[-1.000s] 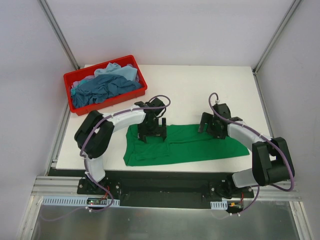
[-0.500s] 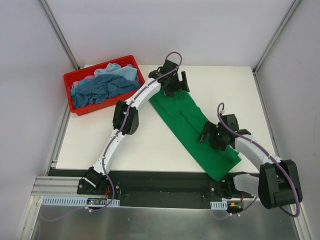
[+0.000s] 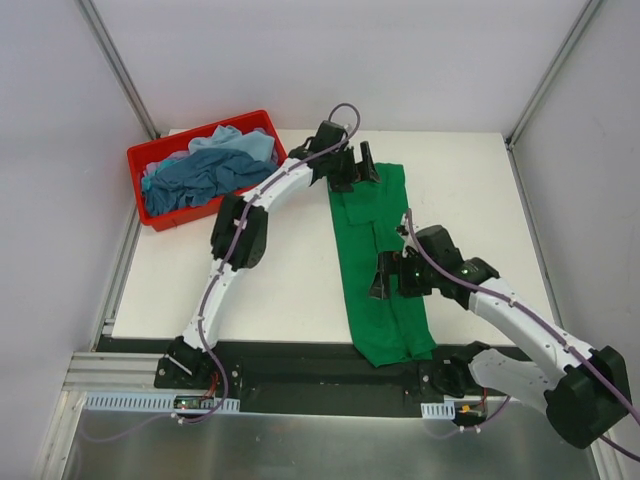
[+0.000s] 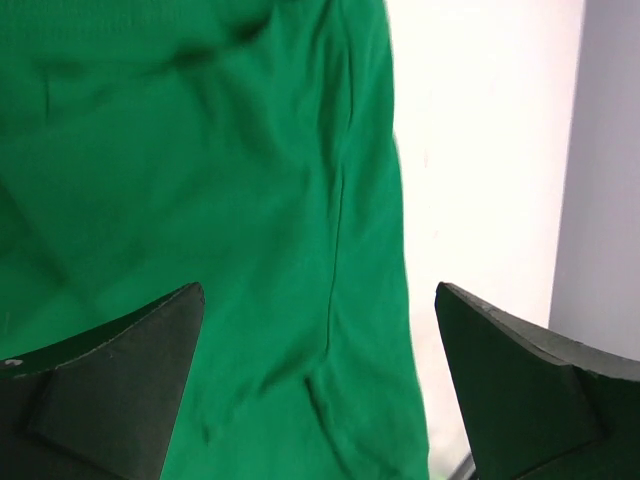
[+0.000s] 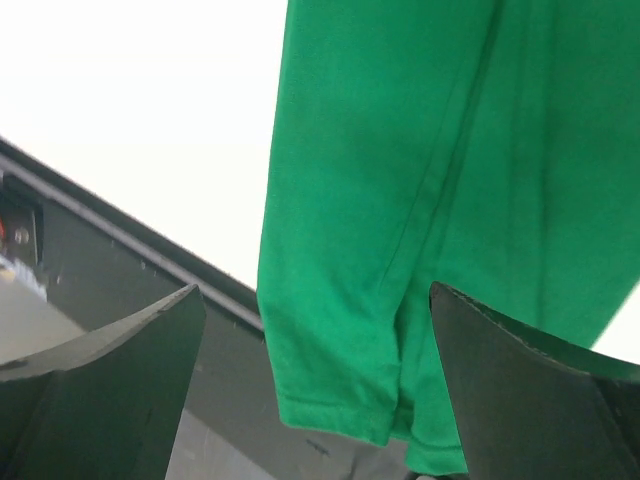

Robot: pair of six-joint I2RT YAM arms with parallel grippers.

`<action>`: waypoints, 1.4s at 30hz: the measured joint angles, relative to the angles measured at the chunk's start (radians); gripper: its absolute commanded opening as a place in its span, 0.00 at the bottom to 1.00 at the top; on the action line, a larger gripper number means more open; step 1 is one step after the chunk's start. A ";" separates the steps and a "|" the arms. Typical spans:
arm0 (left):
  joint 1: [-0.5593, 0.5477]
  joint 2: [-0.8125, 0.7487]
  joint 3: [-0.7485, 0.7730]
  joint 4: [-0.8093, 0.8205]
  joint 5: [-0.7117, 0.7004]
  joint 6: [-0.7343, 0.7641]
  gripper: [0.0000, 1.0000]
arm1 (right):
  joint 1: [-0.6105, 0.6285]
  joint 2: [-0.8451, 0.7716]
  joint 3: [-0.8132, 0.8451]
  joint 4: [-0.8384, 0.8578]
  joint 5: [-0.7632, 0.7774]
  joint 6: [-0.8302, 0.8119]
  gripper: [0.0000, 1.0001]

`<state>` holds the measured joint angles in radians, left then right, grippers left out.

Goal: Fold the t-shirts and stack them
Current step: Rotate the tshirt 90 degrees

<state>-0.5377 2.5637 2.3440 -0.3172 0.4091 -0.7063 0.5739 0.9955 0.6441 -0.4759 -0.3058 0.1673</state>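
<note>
- The bright green soft fabric t-shirt [image 3: 365,230] stretches from near the far edge over the near edge.
- The left gripper [image 3: 355,172] is spread wide above its far end.
- The right gripper [image 3: 390,280] is spread wide above its middle.

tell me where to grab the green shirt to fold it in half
Probably the near end of the green shirt, pinched from the near side. The shirt lies as a long narrow strip, and that end hangs past the table edge, so a finger could slip under it. The open right gripper is closest.
</note>
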 measured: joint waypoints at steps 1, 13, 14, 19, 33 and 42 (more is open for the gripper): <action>-0.004 -0.043 -0.056 0.000 -0.004 0.013 0.99 | -0.006 0.011 0.025 -0.002 0.024 -0.006 0.96; -0.077 -0.973 -1.025 0.014 -0.199 0.071 0.99 | -0.019 0.495 0.349 -0.008 0.317 -0.082 0.96; -0.085 -1.049 -1.113 0.026 -0.213 0.070 0.99 | -0.017 0.538 0.373 -0.008 0.325 -0.083 0.96; -0.089 -1.210 -1.397 0.012 -0.248 0.051 0.99 | -0.005 0.731 0.465 -0.026 0.391 -0.057 0.96; -0.081 -1.307 -1.438 -0.039 -0.386 0.049 0.99 | -0.002 1.176 1.045 -0.241 0.490 0.144 0.96; -0.069 -1.248 -1.338 -0.054 -0.350 0.092 0.99 | 0.000 1.203 1.151 -0.254 0.485 0.117 0.96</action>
<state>-0.6071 1.3159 1.0061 -0.3710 0.0589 -0.6144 0.5739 2.1986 1.7954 -0.7300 0.1791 0.2840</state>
